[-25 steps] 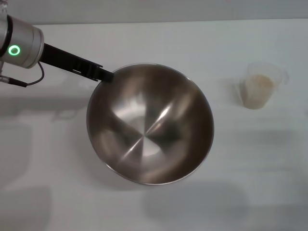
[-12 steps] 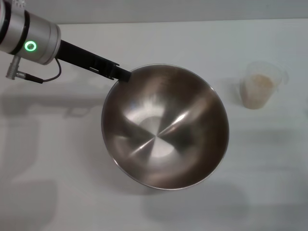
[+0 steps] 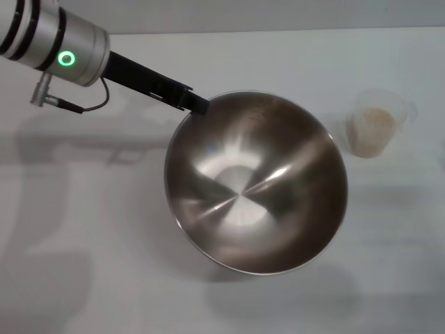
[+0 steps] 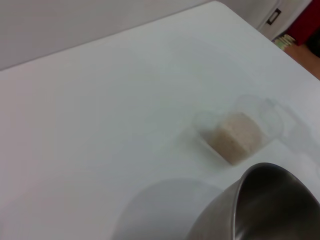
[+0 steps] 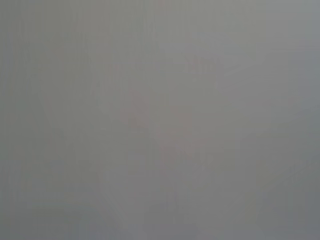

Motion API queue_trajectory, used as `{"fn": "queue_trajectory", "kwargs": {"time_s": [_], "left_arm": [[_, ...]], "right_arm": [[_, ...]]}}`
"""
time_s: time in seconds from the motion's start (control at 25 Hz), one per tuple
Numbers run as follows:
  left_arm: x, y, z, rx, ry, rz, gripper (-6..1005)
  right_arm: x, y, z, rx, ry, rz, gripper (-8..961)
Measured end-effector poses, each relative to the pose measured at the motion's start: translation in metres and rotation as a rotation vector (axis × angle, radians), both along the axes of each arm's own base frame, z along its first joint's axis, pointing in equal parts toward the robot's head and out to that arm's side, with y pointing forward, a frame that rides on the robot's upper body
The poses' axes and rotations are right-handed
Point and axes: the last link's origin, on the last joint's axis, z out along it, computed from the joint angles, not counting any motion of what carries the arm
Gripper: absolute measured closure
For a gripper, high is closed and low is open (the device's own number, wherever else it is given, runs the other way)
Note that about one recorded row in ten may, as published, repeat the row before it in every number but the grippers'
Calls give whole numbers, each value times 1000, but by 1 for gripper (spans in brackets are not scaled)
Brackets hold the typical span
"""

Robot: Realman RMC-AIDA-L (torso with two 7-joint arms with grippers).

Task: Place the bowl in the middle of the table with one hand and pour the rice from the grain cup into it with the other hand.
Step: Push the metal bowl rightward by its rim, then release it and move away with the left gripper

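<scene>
Now the left gripper [image 3: 199, 106], pinched on the steel mixing bowl [image 3: 255, 182]'s rim, has carried it closer to the grain cup [image 3: 376, 125], nearly mid-table.

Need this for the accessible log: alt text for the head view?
The left claw grips the far-left rim of the bowl, which looks empty, over the table. The grain cup, holding rice, stands apart to the bowl's right.

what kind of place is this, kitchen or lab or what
Probably a lab or test bench, not a kitchen. A bare white table holds only a steel bowl, gripped at its rim by the left gripper, and a grain cup of rice. No appliances or counters show.
</scene>
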Motion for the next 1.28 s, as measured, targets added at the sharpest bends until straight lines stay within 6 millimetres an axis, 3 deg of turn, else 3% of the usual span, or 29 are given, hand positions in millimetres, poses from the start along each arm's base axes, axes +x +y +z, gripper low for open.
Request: {"fn": "queue_trajectory", "kwargs": {"time_s": [0.76,1.28], "left_arm": [[14,14,-10,-63,7,-2,970],[13,19,-6,-55,-29,17,970]], "right_arm": [[-1,3,-2,-10,2,-1,119],[-1,4,-2,-10,2,-2,120]]}}
